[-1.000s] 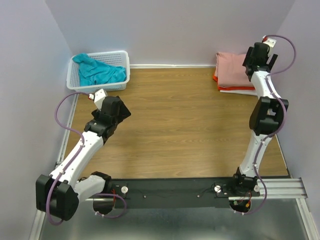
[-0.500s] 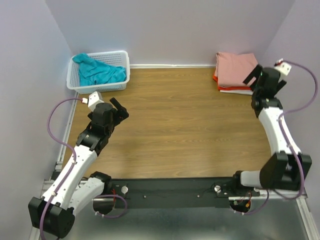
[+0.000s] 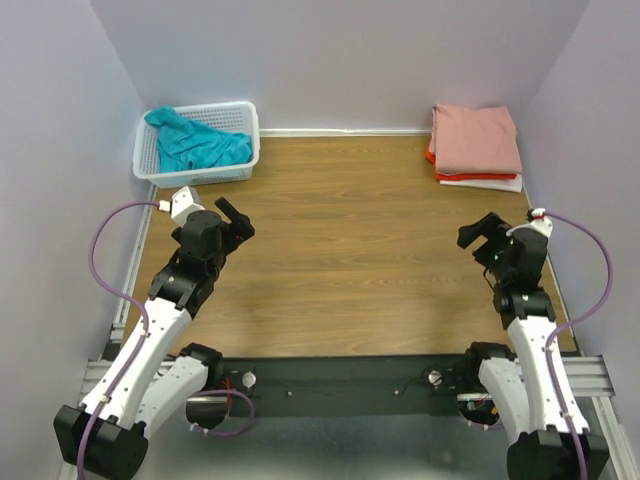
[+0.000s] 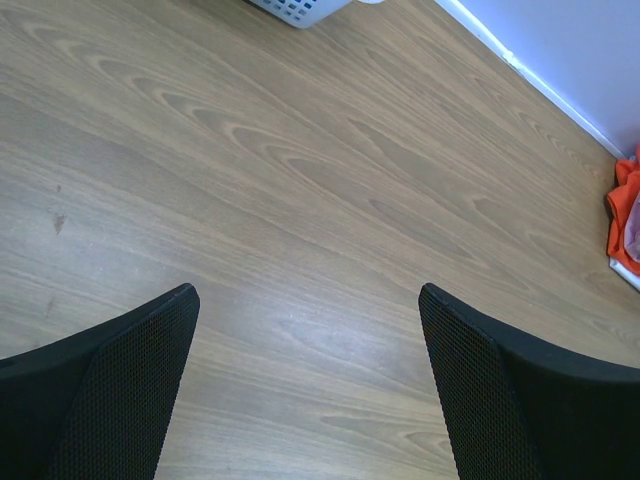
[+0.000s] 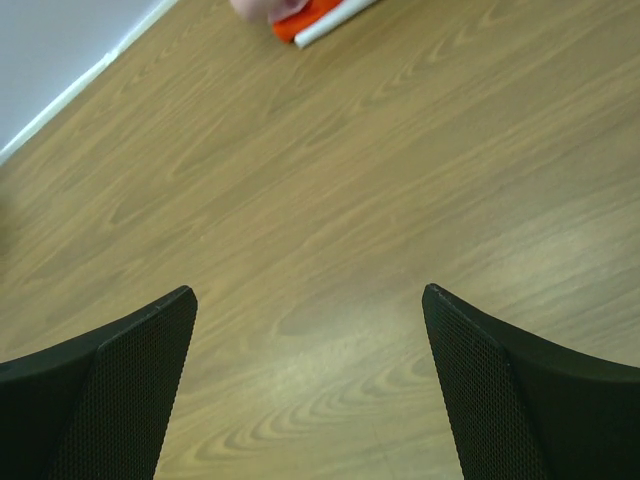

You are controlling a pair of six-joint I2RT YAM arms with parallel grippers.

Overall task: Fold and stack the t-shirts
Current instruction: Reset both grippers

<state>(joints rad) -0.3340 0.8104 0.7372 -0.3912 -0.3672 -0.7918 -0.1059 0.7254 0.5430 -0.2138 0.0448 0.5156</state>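
A folded stack of t-shirts (image 3: 476, 143) lies at the table's far right corner: dusty-pink on top, orange and white edges below. Its corner shows in the left wrist view (image 4: 627, 218) and the right wrist view (image 5: 305, 17). A crumpled teal t-shirt (image 3: 197, 143) lies in the white basket (image 3: 246, 115) at the far left. My left gripper (image 3: 234, 216) is open and empty over the left part of the wood table. My right gripper (image 3: 478, 234) is open and empty over the right part, well short of the stack. Both wrist views show only bare wood between the jaws.
The wooden table (image 3: 350, 240) is walled at the back and both sides. A basket corner shows at the top of the left wrist view (image 4: 300, 8). A black rail (image 3: 340, 380) with the arm bases runs along the near edge.
My right arm has drawn back from the stack at the far right corner to above the table's right side. My left arm rose slightly.
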